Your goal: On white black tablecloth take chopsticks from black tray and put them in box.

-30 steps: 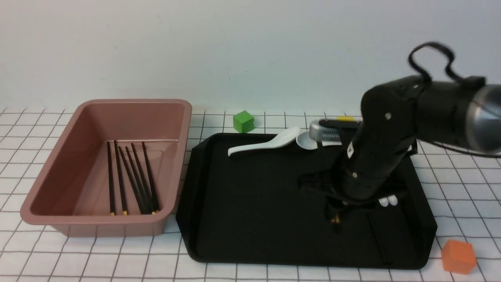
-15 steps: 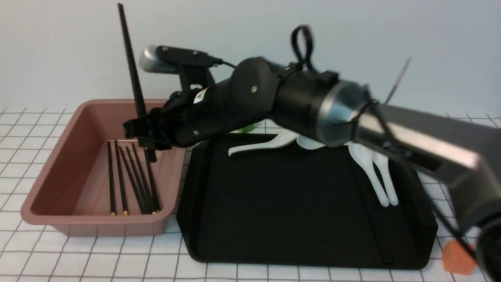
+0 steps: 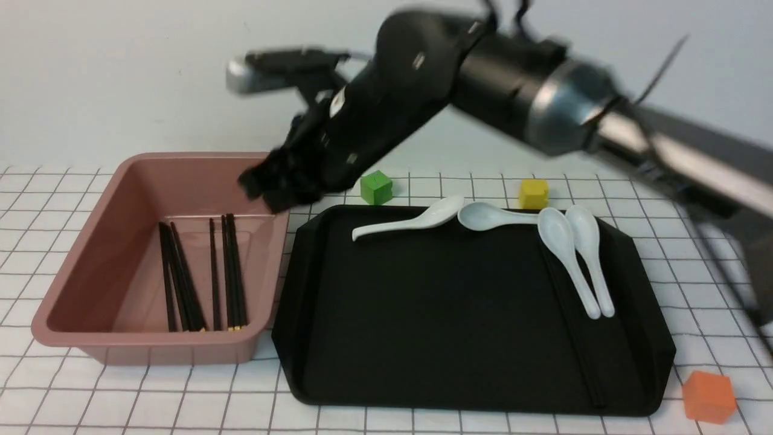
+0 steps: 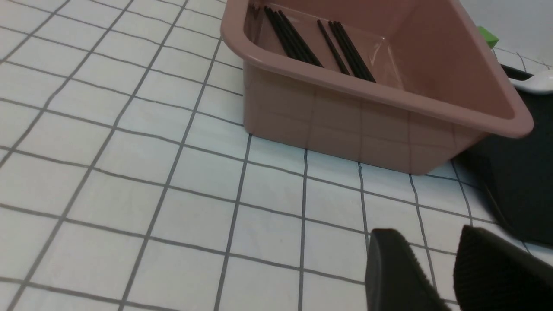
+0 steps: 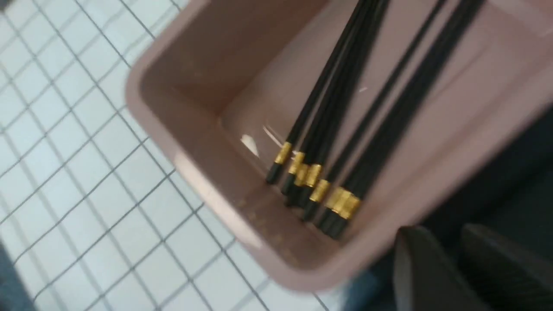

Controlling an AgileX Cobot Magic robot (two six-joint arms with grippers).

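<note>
Because the dusty-pink bin (image 3: 163,338) should corral the gold-banded chopsticks (image 3: 229,272), right claw (image 5: 443,233) hangs empty near its rim, tips apart; left claw (image 4: 427,233) also parted.

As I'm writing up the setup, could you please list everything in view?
Cloth: one, white with black grid, underneath
Box: one, dusty pink, left
Tray: one, black, right of box
Chopsticks: about eight, black with gold bands, in box; at least one more, black, in tray
Spoons: four, white, on tray
Cubes: three; green and yellow behind tray, orange right
Wall: one, whitish, behind
Right gripper: one, dark, near box
Left gripper: one, dark, above cloth
</note>
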